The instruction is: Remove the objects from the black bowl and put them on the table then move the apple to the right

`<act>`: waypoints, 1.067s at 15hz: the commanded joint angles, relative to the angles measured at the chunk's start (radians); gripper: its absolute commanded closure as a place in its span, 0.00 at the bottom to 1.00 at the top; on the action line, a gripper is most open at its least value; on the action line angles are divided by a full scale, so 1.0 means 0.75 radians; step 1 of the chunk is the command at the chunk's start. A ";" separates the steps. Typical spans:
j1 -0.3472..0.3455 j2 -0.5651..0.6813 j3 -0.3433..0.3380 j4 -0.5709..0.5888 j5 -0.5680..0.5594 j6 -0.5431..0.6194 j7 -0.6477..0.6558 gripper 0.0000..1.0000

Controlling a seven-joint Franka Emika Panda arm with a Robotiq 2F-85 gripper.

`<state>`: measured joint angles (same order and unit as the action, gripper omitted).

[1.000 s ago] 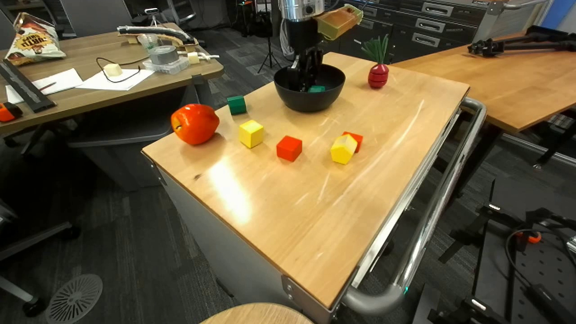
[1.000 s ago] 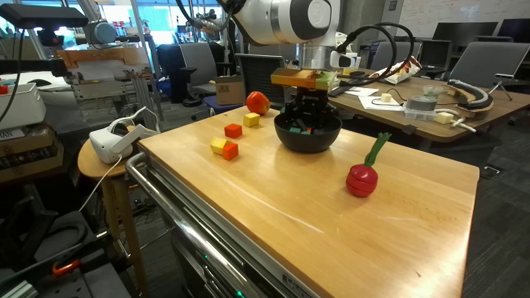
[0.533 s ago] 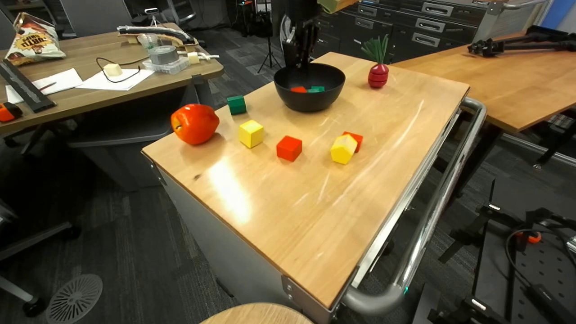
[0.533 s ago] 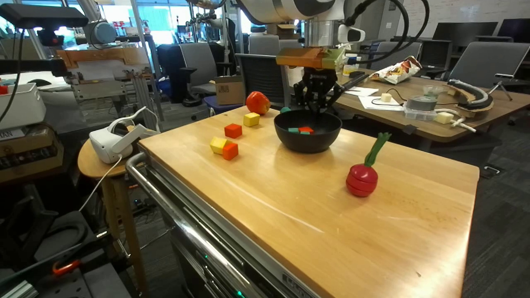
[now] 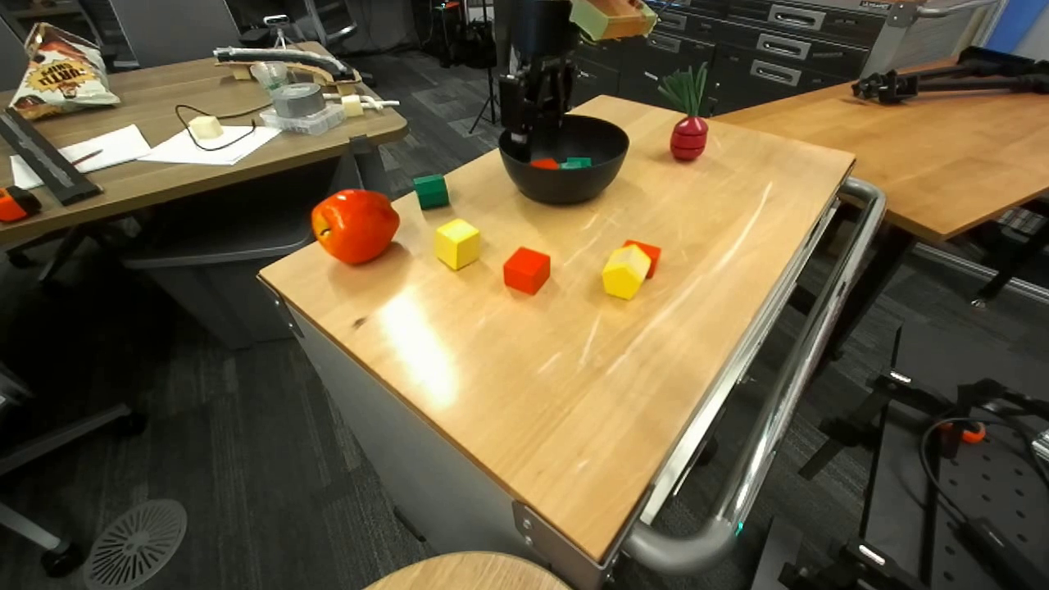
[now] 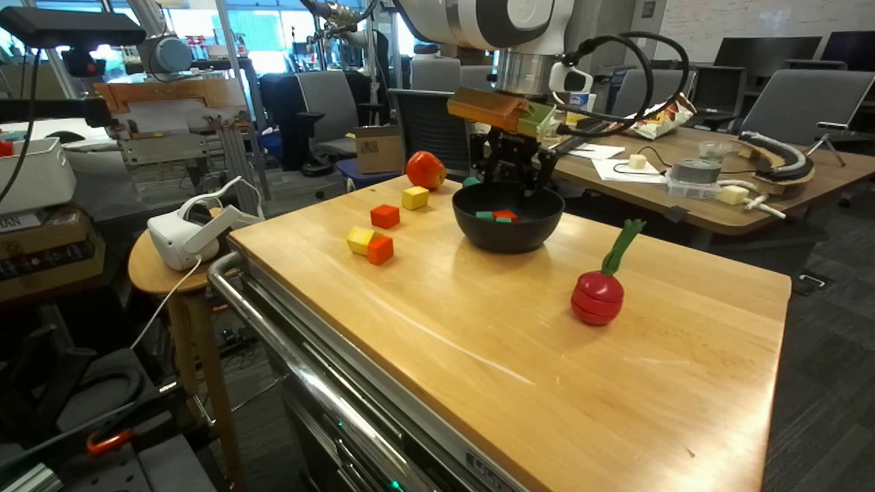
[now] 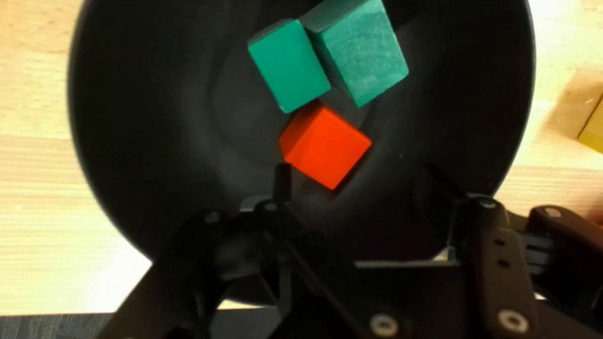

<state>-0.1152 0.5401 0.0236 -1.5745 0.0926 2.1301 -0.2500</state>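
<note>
Red block (image 7: 330, 148) in black bowl (image 6: 509, 238), below end effector (image 7: 357, 173).

Snack bag (image 5: 64, 74) on wooden desk (image 5: 156, 94), white headset (image 6: 176, 240) on round stool (image 6: 152, 275)

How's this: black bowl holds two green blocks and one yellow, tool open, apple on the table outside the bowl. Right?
One slip: the third block in the black bowl is red, not yellow; the wrist view shows it. The rest is right: two green blocks in there, tool open, apple on the table outside the bowl.
</note>
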 commanded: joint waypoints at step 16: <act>-0.030 -0.011 0.007 -0.064 0.030 0.057 -0.024 0.81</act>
<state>-0.1275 0.5923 0.0190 -1.5720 0.0988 2.1348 -0.2495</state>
